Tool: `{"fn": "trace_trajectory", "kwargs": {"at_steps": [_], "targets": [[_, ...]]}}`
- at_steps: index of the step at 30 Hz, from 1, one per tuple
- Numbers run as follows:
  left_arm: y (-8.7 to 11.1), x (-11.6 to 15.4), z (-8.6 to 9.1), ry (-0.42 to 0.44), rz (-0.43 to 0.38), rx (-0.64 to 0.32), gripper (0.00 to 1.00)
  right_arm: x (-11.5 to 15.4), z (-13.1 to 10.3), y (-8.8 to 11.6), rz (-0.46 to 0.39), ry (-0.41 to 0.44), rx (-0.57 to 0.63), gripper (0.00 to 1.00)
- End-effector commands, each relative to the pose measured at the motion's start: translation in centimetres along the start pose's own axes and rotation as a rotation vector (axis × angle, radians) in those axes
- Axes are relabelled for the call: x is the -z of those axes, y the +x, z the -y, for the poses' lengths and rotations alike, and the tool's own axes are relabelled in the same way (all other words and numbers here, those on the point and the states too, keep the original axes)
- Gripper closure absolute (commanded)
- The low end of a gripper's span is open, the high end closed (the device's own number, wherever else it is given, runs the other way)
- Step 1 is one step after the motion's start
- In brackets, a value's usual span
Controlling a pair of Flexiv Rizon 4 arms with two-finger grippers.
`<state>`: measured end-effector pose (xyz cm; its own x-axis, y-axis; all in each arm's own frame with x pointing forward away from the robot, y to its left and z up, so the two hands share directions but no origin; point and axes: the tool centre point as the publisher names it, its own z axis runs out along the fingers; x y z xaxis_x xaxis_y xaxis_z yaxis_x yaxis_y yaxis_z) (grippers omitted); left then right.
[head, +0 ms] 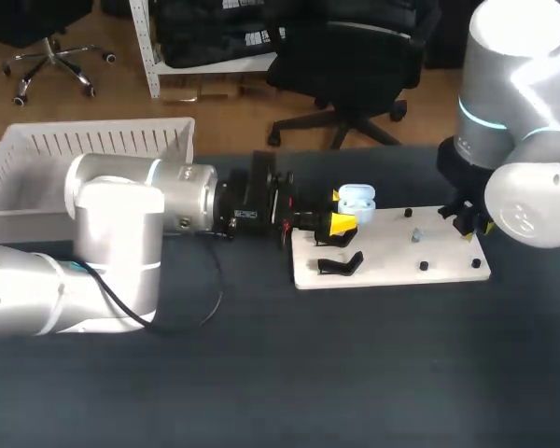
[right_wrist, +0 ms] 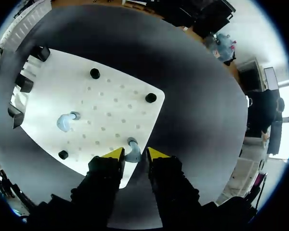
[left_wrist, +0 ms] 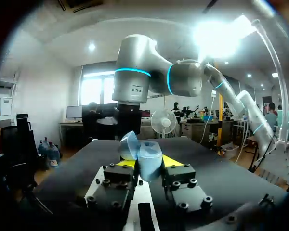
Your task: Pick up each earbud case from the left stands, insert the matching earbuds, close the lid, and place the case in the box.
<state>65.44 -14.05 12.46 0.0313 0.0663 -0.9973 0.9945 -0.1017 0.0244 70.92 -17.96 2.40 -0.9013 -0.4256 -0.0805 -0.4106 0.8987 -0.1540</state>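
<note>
A light blue earbud case (head: 357, 198) with its lid raised is held above the left part of the white board (head: 392, 269); my left gripper (head: 341, 222) is shut on it. The left wrist view shows the case (left_wrist: 143, 156) clamped between the yellow tips of that gripper (left_wrist: 148, 162). My right gripper (right_wrist: 135, 154) is down at the board's right edge, open, its tips close on either side of a pale blue earbud (right_wrist: 132, 150) standing in the board (right_wrist: 111, 106). A second earbud (right_wrist: 65, 121) sits nearer the board's middle (head: 415, 236).
A black stand (head: 341, 265) lies on the board just in front of the left gripper. Small black pegs (right_wrist: 95, 73) (right_wrist: 151, 97) stick up from the board. A white slatted box (head: 93, 149) stands at the table's back left.
</note>
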Motion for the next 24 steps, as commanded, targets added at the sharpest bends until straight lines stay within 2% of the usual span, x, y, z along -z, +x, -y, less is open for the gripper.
{"fn": "trace_trajectory", "kwargs": {"at_steps": [1, 9, 12, 19, 24], "targets": [[0.1, -0.1, 0.1, -0.005, 0.004, -0.004, 1.0, -0.2, 0.0, 0.1, 0.004, 0.006, -0.004, 0.78], [0.1, -0.1, 0.1, -0.005, 0.004, -0.004, 1.0, -0.3, 0.0, 0.1, -0.001, 0.004, -0.003, 0.84], [0.1, -0.1, 0.1, -0.005, 0.004, -0.004, 1.0, -0.3, 0.0, 0.1, 0.001, 0.006, -0.001, 1.0], [0.1, -0.1, 0.1, -0.005, 0.004, -0.004, 1.0, 0.7, -0.2, 0.3, 0.003, 0.017, 0.001, 1.0], [0.1, -0.1, 0.1, -0.005, 0.004, -0.004, 1.0, 2.4, -0.4, 0.7, -0.002, 0.029, -0.006, 1.0]]}}
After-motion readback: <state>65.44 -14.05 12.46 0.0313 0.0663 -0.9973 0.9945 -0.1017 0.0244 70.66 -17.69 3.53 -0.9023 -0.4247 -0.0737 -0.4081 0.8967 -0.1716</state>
